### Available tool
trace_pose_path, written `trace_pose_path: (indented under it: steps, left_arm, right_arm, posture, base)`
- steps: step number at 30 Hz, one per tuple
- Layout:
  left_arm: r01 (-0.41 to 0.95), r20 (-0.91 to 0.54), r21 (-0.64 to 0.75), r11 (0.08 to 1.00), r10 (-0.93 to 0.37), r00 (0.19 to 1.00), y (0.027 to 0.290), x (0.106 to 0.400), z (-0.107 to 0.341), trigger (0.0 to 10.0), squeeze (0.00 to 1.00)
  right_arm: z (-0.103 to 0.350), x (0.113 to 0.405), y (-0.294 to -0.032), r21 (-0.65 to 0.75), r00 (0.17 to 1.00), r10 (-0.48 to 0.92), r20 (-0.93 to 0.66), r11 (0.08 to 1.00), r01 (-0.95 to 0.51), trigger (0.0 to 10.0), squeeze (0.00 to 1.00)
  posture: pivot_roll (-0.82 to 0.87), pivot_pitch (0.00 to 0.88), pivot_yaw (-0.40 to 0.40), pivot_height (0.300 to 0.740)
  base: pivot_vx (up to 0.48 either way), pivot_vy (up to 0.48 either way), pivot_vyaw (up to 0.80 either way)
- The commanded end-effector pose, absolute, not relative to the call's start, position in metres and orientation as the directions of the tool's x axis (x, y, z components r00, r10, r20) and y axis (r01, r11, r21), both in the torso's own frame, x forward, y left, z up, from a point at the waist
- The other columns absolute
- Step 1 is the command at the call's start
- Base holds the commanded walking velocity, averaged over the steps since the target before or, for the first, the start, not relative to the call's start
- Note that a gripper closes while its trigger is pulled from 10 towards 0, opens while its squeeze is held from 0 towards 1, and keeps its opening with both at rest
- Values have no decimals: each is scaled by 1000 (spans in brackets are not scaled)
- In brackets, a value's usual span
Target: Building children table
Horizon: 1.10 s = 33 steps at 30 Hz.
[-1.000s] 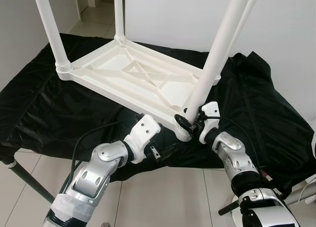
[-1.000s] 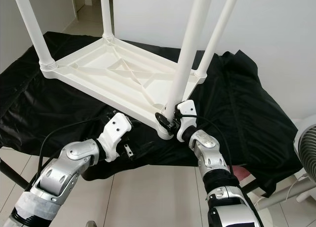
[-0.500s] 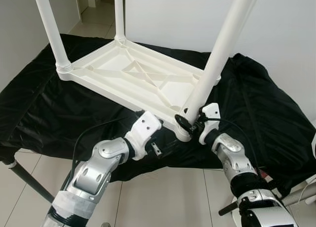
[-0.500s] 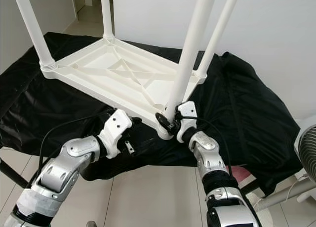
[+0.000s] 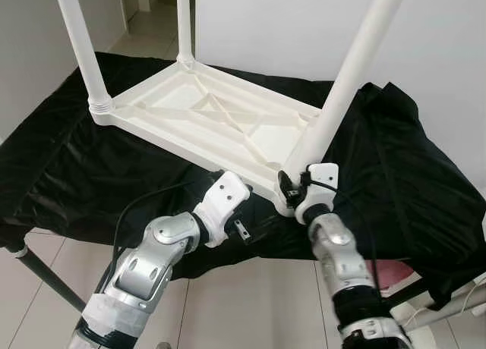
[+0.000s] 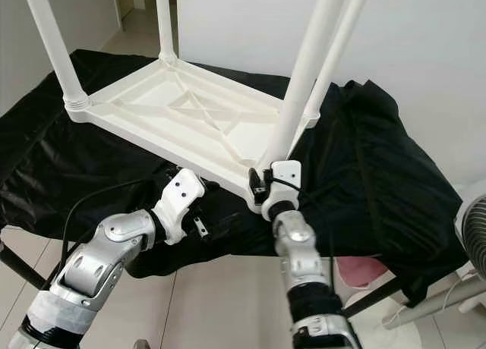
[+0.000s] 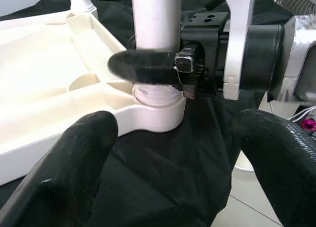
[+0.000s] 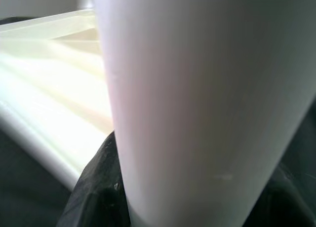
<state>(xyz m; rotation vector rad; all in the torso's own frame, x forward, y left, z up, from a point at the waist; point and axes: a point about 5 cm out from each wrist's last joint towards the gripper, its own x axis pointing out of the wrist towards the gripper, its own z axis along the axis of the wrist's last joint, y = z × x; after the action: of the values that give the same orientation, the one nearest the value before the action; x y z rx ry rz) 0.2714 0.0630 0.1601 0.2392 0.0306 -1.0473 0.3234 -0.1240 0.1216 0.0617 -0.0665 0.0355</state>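
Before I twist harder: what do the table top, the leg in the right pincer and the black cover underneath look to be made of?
Table top: looks like moulded white plastic, semi-gloss, with ribs cast into the underside. Leg in the right pincer: the same smooth white plastic by its look; hollow or solid cannot be told. Black cover: thin shiny sheet, probably plastic film or coated fabric, judging by its creases and glints.

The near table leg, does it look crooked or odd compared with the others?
Yes. The near leg leans, tilting off toward the right, while the far-left leg stands nearly straight. The right tool is clamped around its base at the corner socket.
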Motion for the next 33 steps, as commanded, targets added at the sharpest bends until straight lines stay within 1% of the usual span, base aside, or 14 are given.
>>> trace_pose_path:
  steps: [1, 3, 4, 6, 13, 20, 21, 24, 26, 27, 28, 31, 32, 33]
  left_arm:
    - [851, -134, 184, 492, -845, 518, 61, 271, 162, 10000, 0]
    - [851, -134, 184, 492, -845, 518, 61, 271, 162, 10000, 0]
    - [852, -133, 181, 492, -846, 517, 61, 271, 162, 10000, 0]
    - [852, -133, 180, 492, -846, 516, 61, 271, 162, 10000, 0]
    - [850, -132, 181, 495, -844, 520, 62, 272, 164, 10000, 0]
    - [845, -129, 183, 502, -840, 527, 62, 272, 165, 10000, 0]
    - [843, -128, 184, 505, -838, 530, 62, 273, 165, 10000, 0]
    - [842, -132, 184, 507, -836, 532, 64, 272, 164, 10000, 0]
    - [846, -143, 185, 501, -838, 527, 66, 270, 162, 10000, 0]
    - [846, -143, 185, 501, -838, 527, 66, 270, 162, 10000, 0]
    - [849, -151, 188, 494, -840, 521, 67, 268, 161, 10000, 0]
    - [851, -155, 191, 490, -841, 519, 67, 268, 161, 10000, 0]
    - [850, -157, 195, 489, -840, 520, 68, 268, 161, 10000, 0]
    - [850, -157, 195, 489, -840, 520, 68, 268, 161, 10000, 0]
  right_arm:
    - [108, 314, -128, 90, 982, -187, -15, 978, 188, 10000, 0]
    - [108, 313, -123, 105, 981, -190, -26, 976, 192, 10000, 0]
    - [116, 315, -114, 112, 994, -107, 21, 988, 104, 10000, 0]
    - [119, 315, -114, 109, 995, -92, 35, 990, 88, 10000, 0]
    - [118, 309, -112, 127, 996, -77, 36, 989, 72, 10000, 0]
    - [122, 309, -116, 137, 992, -109, 60, 986, 100, 10000, 0]
    - [123, 308, -117, 153, 992, -99, 75, 984, 86, 10000, 1000]
    - [128, 307, -119, 149, 990, -67, 120, 988, 48, 10000, 1000]
    - [129, 308, -121, 137, 989, 19, 144, 990, -38, 10000, 1000]
    - [129, 308, -121, 137, 989, 19, 144, 990, -38, 10000, 1000]
    - [129, 311, -124, 116, 985, 82, 153, 988, -100, 10000, 1000]
    - [130, 312, -126, 109, 980, 115, 163, 985, -134, 10000, 1000]
    - [130, 312, -127, 89, 974, 157, 165, 981, -173, 10000, 0]
    - [130, 312, -127, 89, 974, 157, 165, 981, -173, 10000, 0]
  posture:
    - [39, 59, -78, 740]
    - [39, 59, -78, 740]
    - [37, 63, -74, 740]
    - [37, 63, -74, 740]
    - [41, 66, -73, 740]
    - [47, 61, -74, 740]
    - [47, 61, -74, 740]
    - [49, 60, -75, 740]
    - [46, 57, -73, 740]
    - [46, 57, -73, 740]
    - [47, 56, -74, 740]
    - [47, 56, -74, 740]
    - [49, 56, -76, 740]
    - [49, 56, -76, 740]
  base:
    - [0, 0, 0]
    - [0, 0, 0]
    - [0, 0, 0]
    - [0, 0, 0]
    - [0, 0, 0]
    - [0, 0, 0]
    - [0, 0, 0]
    - [0, 0, 0]
    - [0, 0, 0]
    - [0, 0, 0]
    - [0, 0, 0]
    - [0, 0, 0]
    - [0, 0, 0]
    - [0, 0, 0]
